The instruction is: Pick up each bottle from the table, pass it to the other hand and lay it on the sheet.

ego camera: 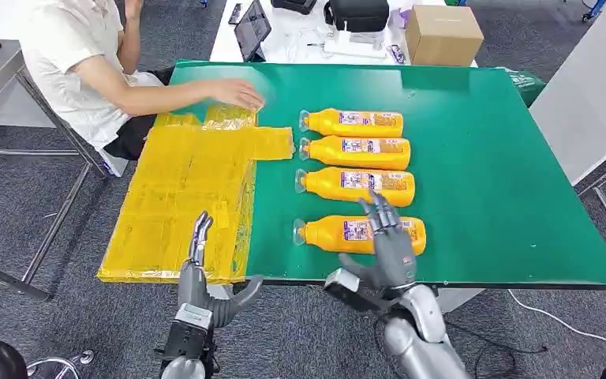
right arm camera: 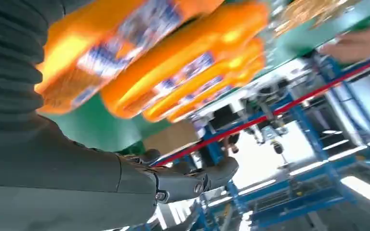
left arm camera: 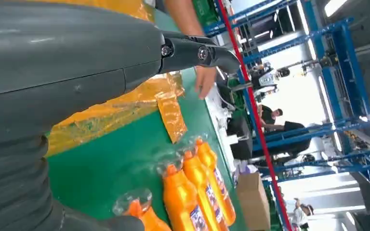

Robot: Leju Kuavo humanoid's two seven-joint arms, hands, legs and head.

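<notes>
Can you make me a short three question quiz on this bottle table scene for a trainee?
1. Multiple choice: how many orange bottles lie on the green table? A two, B four, C six.
2. True or false: a bottle already lies on the yellow sheet.
3. Fill in: the right hand hovers over the ____ bottle in the row, counted from the robot.

Key
1. B. Four lie side by side, caps towards the sheet.
2. False. The sheet holds no bottle; a person's hand rests at its far edge.
3. Nearest. The left hand is open by the sheet's near edge.
</notes>
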